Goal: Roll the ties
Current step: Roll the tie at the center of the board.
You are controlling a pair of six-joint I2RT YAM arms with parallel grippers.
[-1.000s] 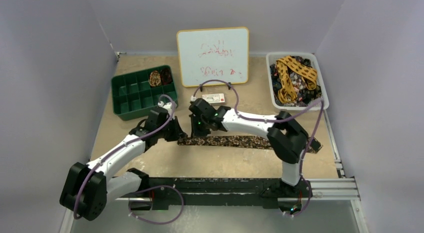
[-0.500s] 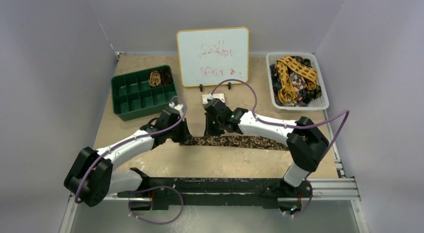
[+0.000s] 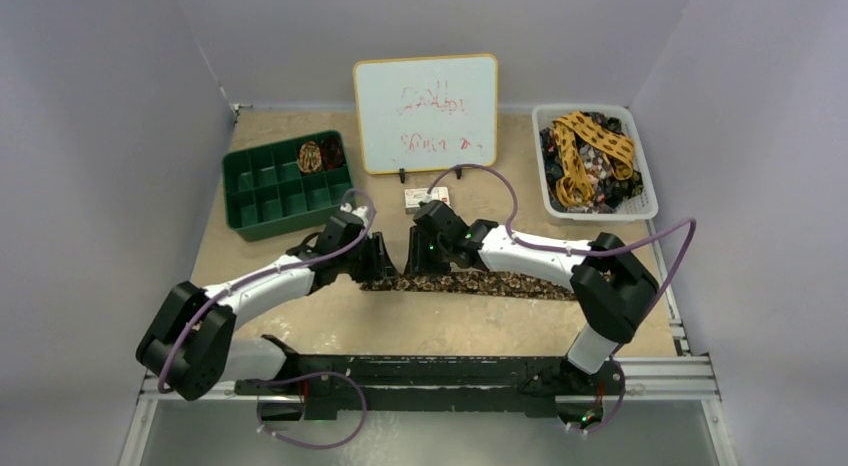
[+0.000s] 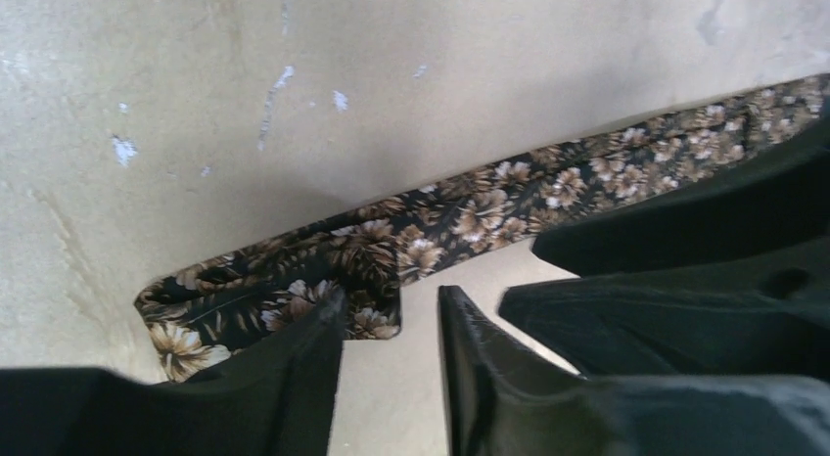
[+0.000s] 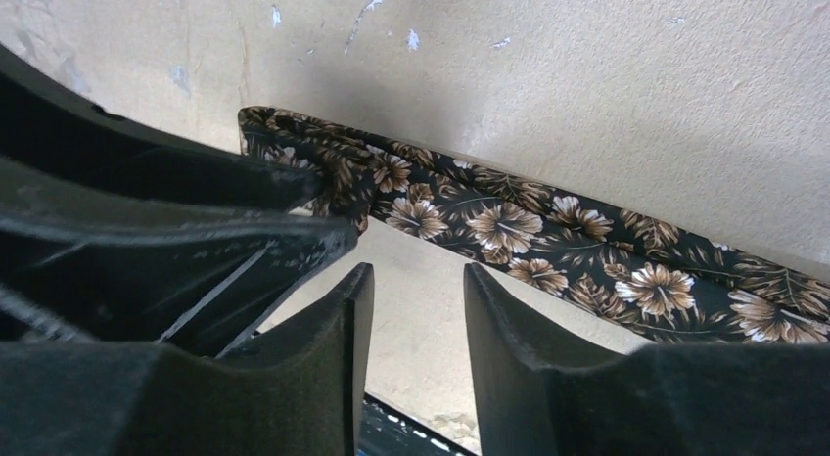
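We are finding nothing here that we can actually read. We are seeing red handwriting in two lines on the whiteboard (image 3: 425, 113) standing at the far side of the table (image 3: 450, 326), but the strokes are coming out too faint and small for us to make out a single letter or number. Just in front of it, a small white card (image 3: 426, 196) is lying on the table, showing a reddish mark and fine print that are blurring beyond reading

Soft even overhead light, shadow over the tie (image 4: 489, 206) — left pincer (image 4: 391, 295) slightly blurred
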